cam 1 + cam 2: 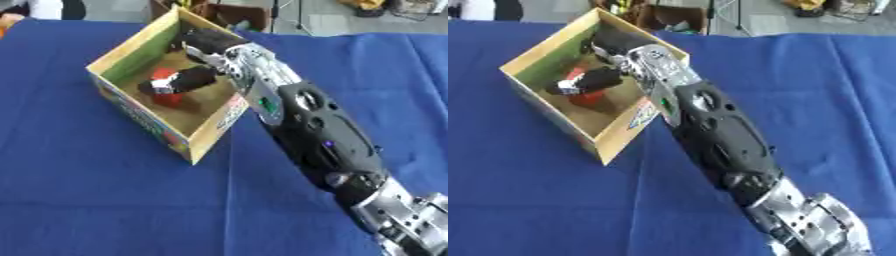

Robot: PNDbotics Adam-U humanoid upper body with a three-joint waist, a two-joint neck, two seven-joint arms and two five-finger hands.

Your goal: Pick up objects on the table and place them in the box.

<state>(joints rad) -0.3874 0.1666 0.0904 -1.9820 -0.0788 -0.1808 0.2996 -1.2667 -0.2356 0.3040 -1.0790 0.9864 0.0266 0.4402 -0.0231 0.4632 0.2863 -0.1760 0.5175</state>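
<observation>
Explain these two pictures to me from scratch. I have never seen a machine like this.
Both pictures come from the two eyes of a camera in a humanoid robot's head, looking down at the same moment, so they nearly match. The long black and silver limb coming in from the lower right is the robot's right arm. It reaches into an open cardboard box that stands on a table with a blue cloth. Inside the box the right hand has its dark fingers on a red block; they are open and do not grip it. The left hand does not show.
</observation>
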